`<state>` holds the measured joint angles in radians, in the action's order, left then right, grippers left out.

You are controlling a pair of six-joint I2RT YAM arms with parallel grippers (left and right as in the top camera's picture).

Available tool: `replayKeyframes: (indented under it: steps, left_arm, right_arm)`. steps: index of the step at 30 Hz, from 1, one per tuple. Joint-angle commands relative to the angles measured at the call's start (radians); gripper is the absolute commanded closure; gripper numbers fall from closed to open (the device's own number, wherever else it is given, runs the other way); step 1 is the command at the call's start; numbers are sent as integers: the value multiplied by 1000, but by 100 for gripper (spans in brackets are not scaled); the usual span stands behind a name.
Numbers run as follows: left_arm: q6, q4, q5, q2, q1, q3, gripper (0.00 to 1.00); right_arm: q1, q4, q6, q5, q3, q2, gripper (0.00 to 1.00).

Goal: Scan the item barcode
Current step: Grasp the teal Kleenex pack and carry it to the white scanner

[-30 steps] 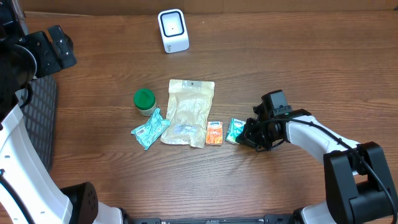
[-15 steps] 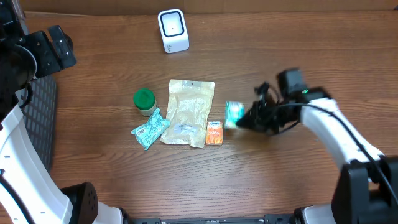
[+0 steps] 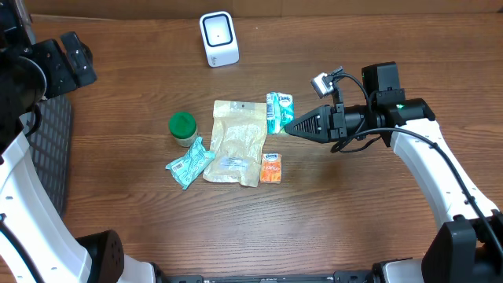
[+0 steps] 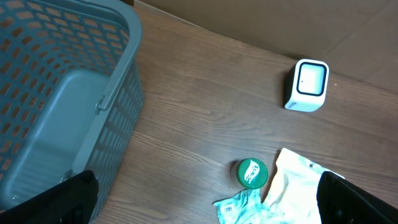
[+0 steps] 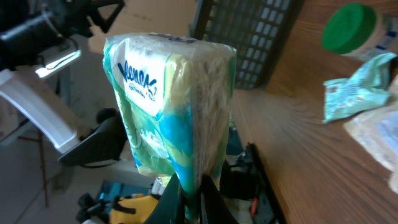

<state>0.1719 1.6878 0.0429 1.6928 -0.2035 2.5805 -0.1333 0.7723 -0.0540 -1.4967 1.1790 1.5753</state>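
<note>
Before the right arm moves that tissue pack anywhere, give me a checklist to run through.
1. Right jaws shut on the teal and white Kleenex tissue pack: ok.
2. Pack held off the wooden table: ok.
3. Barcode side known: ok; the barcode shows on the pack's left side.
4. Pack at the white box-shaped scanner: not ok; it hangs beside the beige plastic pouch, well apart from the scanner.
5. Way to the scanner free: likely ok; bare wood lies between.
6. Left jaws open, off by the grey plastic basket: ok.
</note>
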Motion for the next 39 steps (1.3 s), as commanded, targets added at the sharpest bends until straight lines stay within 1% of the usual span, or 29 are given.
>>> replayKeyframes:
  steps: [1,2,4,7,8,10,13,16,19,23,26,31,34,39]
  left_arm:
    - [-23,2,16,4,-6,8,0]
    - [-23,2,16,4,-6,8,0]
    - [-23,2,16,4,-6,8,0]
    - [-23,2,16,4,-6,8,1]
    - [-23,2,16,4,-6,8,0]
    - [-23,2,16,4,-6,8,0]
    - [-23,2,16,4,-6,8,0]
    - [-23,2,16,4,-6,8,0]
    - [-23,2,16,4,-6,8,1]
    - [-23,2,16,4,-6,8,0]
    - [-23,2,16,4,-6,8,1]
    - [-23,2,16,4,-6,8,1]
    - [-23,2,16,4,-6,8,0]
    - [-23,2,16,4,-6,8,1]
  right_arm:
    - [-3,0,-8,-50,12,-9,96]
    - [-5,3,-47,3,12,-9,96]
    - [-19,22,-174,213,12,-9,96]
    - [-64,72,-291,531,13,-9,96]
    - [-83,81,-314,606,13,-9,96]
    - [-127,93,-335,694,22,-9,96]
    - [-186,145,-344,838,89,-5,96]
    - [-233,240,-344,1017,238,29,96]
    - [-276,309,-343,1274,459,115,96]
    - [-325,329,-322,1576,734,268,96]
    - [-363,241,-237,1723,859,372,96]
    - [-427,-82,-42,1938,877,499,96]
    - [-452,-247,87,1995,877,571,96]
    - [-468,-486,312,2000,877,698,96]
